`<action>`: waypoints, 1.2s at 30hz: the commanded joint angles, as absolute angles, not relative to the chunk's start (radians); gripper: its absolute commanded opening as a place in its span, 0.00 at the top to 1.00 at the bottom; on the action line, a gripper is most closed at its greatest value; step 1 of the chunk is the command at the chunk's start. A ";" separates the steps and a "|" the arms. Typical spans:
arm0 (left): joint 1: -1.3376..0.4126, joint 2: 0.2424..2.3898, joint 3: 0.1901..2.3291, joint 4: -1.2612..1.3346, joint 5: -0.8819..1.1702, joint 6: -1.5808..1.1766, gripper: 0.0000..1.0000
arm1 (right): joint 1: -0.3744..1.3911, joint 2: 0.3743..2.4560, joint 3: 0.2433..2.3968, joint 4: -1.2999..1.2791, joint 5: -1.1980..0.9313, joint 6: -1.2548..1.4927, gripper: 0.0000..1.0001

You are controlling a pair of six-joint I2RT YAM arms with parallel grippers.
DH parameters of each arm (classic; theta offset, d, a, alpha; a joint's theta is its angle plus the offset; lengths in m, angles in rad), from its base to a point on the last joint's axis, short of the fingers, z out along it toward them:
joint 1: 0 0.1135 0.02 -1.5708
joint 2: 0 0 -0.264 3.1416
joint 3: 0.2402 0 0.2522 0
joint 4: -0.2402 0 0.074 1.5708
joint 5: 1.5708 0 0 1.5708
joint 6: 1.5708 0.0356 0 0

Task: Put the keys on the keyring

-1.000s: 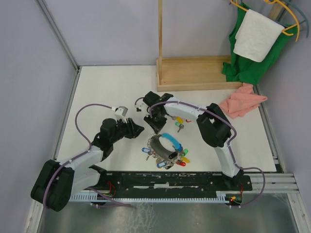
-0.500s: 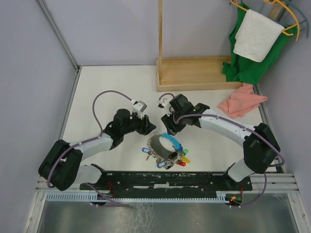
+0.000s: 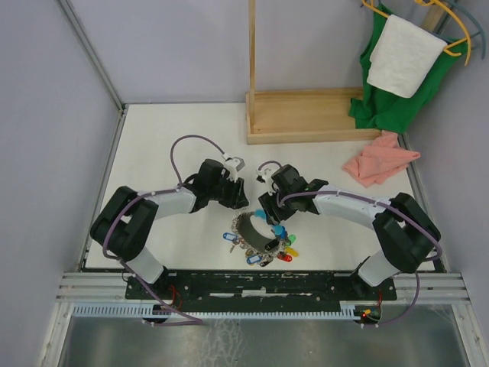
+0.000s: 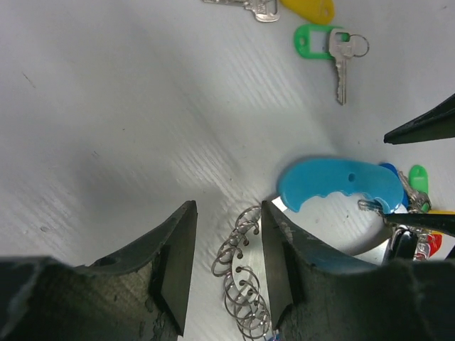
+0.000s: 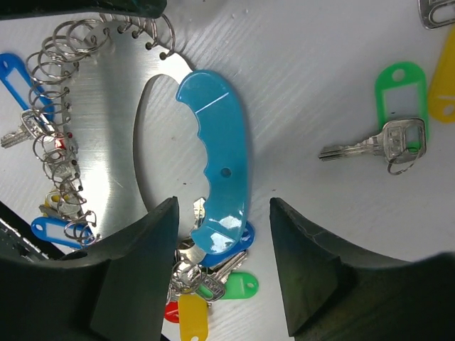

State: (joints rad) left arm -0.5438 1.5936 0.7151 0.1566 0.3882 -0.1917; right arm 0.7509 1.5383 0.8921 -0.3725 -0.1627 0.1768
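Left arm [image 3: 164, 205] reaches in from the keyring's [image 3: 252, 229] left. The left gripper [image 4: 227, 238] sits low at the ring's far-left edge, jaws parted a moderate way & gripping nothing. Its fingers straddle the row of small wire rings [image 5: 60, 64] on the grey metal part [image 5: 106, 142].

The keyring lies flat on the white table [image 3: 153, 145], btwn the two grippers. Its light-blue band [image 5: 217, 163] forms the far-right side. Strung keys [image 3: 279, 248] w/ blue, green, yellow & red tags bunch at its near side.

Right gripper [image 5: 222, 213] hangs over the keyring's far-right side, jaws wide & set either side of one end of the blue band, not closed on it. Whether the fingers touch the band, cannot tell. Right arm [image 3: 359, 206] stretches away to the keyring's right.

The loose keys are off the ring. A green-tagged key [image 5: 355, 148] & a yellow-tagged key [image 4: 306, 8] lie on the table on the band's outer side, apart from the keyring. The top cam does not show them; the right arm covers that spot.

Beyond the keyring, at the table's far edge, stands a wooden stand [image 3: 306, 115]. A pink cloth [image 3: 382, 162] lies far right of the keyring. Above that, a green garment [image 3: 382, 111] & a white towel [image 3: 403, 55] hang on hangers.
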 commanded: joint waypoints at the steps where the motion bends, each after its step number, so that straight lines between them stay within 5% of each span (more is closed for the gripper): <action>1: -0.545 1.649 0.790 0.090 0.395 -0.212 0.53 | 0.763 1.590 0.907 -0.335 -0.132 0.201 0.37; 14: -0.546 1.601 0.686 0.112 0.410 -0.310 0.59 | 0.859 1.726 0.992 -0.486 0.044 0.183 0.42; 25: -0.543 1.486 0.534 0.216 0.422 -0.390 0.63 | 0.880 1.732 1.074 -0.576 0.100 0.117 0.78; 36: -0.456 1.347 0.452 0.454 0.413 -0.387 0.58 | 0.880 1.650 1.187 -0.663 0.227 -0.148 0.86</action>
